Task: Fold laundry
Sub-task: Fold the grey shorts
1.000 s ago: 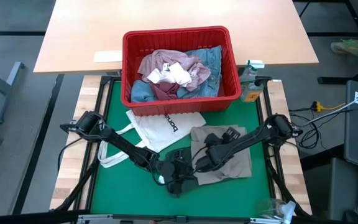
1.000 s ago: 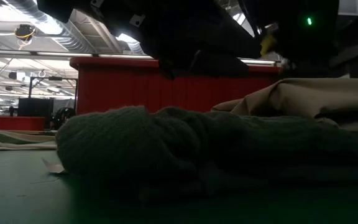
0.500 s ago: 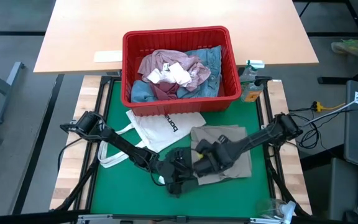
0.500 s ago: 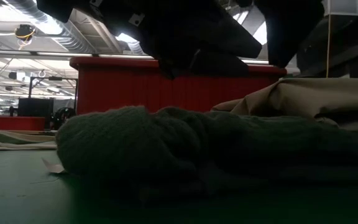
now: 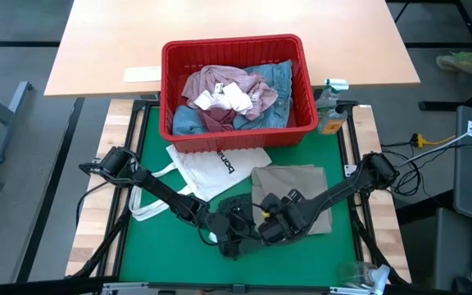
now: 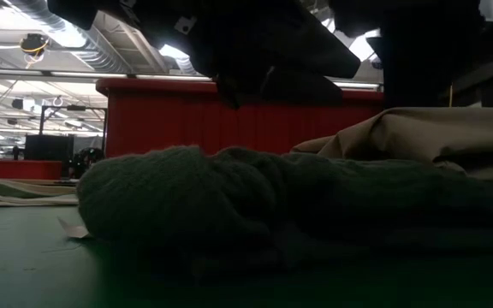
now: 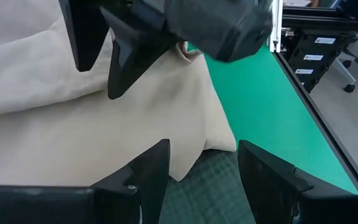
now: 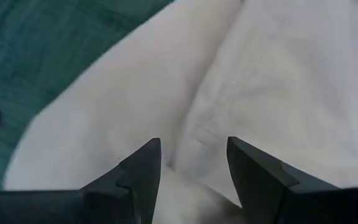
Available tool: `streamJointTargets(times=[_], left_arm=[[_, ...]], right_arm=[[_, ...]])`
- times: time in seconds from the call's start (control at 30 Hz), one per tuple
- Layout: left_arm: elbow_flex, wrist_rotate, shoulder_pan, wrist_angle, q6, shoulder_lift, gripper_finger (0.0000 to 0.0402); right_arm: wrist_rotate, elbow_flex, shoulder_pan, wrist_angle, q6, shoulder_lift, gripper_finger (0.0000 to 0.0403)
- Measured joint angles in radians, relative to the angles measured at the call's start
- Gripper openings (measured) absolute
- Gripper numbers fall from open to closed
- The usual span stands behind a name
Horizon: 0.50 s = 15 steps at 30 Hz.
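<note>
- Green mat (image 5: 138, 197) covers the table; pale wood edging shows at far left and right of the high view.
- Left arm enters from the left edge of the mat and runs diagonally down toward lower centre. Left gripper (image 5: 229, 238) sits low over the dark green top (image 5: 240, 246). In the left wrist view its fingers (image 7: 143, 173) stand spread with a gap between them; nothing is pinched. Knit of the dark green top (image 7: 213, 186) shows in that gap, with the hem of the beige trousers (image 7: 73, 124) just beyond.
- White tote bag (image 5: 211, 172) lies flat left of centre, black lettering up, handles trailing toward the left arm.
- Red basket (image 5: 236, 51) stands at upper centre, on the far edge of the mat. Inside: mottled pink top (image 5: 220, 86), white socks (image 5: 224, 98) on top of it, light blue jeans (image 5: 281, 78) to the right.
- Dark green top (image 6: 229, 201) lies bunched at lower centre, touching the lower left corner of the beige trousers (image 5: 301, 192). Low view: trousers (image 6: 435, 128) rise behind it at the right.
- Right gripper (image 5: 275, 229) is at the lower left corner of the trousers, close to the left gripper. Right wrist view: fingers (image 8: 138, 168) parted, beige cloth (image 8: 260, 81) under them, not clamped.
- Right arm leads off to the right edge of the mat.
</note>
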Motion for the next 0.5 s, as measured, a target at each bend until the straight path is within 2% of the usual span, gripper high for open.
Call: streamJointTargets(times=[0.1,0.17,0.37,0.4,0.5], left_arm=[[0.000,-0.001,0.000,0.002,0.000,0.000,0.0183],[0.000,0.000,0.000,0.023,0.000,0.000,0.0183],[0.000,-0.011,0.000,0.151,0.000,0.007,0.0183],[0.000,-0.011,0.000,0.163,0.000,0.009,0.0183],[0.002,-0.025,0.002,0.184,0.003,0.030,0.0183]], right_arm=[[-0.007,-0.023,0.000,0.013,0.001,0.000,0.0177],[-0.009,-0.029,0.000,0.021,0.001,0.000,0.0155],[-0.010,-0.023,-0.001,0.000,-0.006,0.000,0.0026],[-0.009,-0.010,-0.001,-0.027,-0.010,0.000,0.0014],[-0.008,0.045,-0.001,-0.134,-0.006,0.000,0.0023]])
